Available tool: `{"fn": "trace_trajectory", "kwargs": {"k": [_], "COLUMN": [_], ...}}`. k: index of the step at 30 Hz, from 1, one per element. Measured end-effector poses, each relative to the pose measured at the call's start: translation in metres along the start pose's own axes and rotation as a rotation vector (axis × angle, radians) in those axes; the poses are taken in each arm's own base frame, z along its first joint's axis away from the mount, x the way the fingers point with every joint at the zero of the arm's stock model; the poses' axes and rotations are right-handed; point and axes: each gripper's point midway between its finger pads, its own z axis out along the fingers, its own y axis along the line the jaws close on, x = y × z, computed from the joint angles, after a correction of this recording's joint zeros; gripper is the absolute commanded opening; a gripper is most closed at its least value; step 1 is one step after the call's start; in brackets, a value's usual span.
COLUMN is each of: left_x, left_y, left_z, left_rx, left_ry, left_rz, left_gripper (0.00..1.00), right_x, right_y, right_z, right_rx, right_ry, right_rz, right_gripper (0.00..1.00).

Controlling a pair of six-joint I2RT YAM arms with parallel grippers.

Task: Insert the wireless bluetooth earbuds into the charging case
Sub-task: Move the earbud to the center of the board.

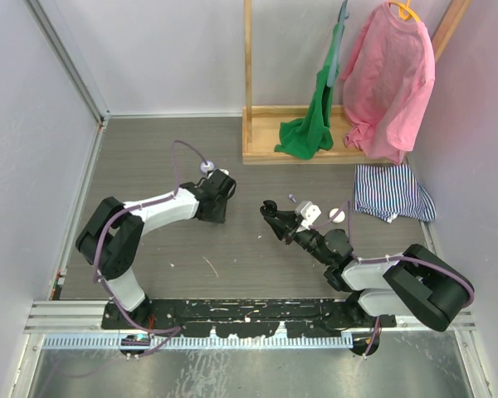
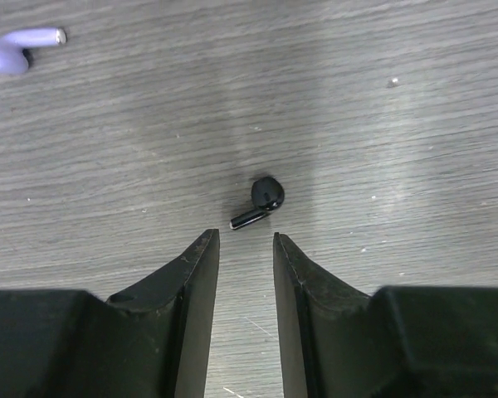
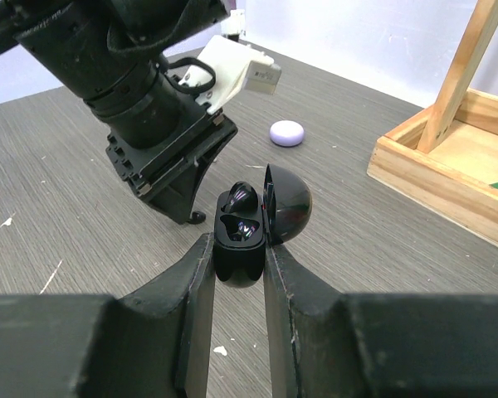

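Two earbuds lie on the counter (image 2: 398, 124): one black earbud (image 2: 266, 199) just ahead of the left pincer (image 2: 245, 236), whose jaws are parted and empty, and one lilac earbud (image 2: 17, 51), partly cut off. The right pincer (image 3: 237, 242) clamps one open black charging case (image 3: 242, 236); its contents are unclear.

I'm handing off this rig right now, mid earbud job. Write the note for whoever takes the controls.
Left end effector: open and empty. The black earbud lies on the table just ahead of its fingertips, not gripped.
Right end effector: shut on the black charging case, lid open.
Elsewhere: a lilac earbud lies loose on the table, and a closed lilac case sits near the left arm.
Done: black case is in hand and open. Unclear whether a bud is already seated inside.
Left: grasp the black earbud and seat it in the open case.
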Motion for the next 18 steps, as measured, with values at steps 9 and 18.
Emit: {"fn": "trace_trajectory", "kwargs": {"k": [9,18], "left_x": [-0.027,-0.019], "left_y": [-0.016,-0.019], "left_z": [-0.003,0.007], "left_rx": [0.037,0.039], "left_ry": [-0.021,0.052], "left_rz": [0.064,0.119], "left_gripper": [0.26,0.26], "right_x": [0.001,0.002], "right_y": [0.000,0.000], "right_z": [0.000,0.001], "right_rx": [0.000,0.000], "right_ry": [0.005,0.011], "right_rz": [0.001,0.001], "right_gripper": [0.06,0.07]}}
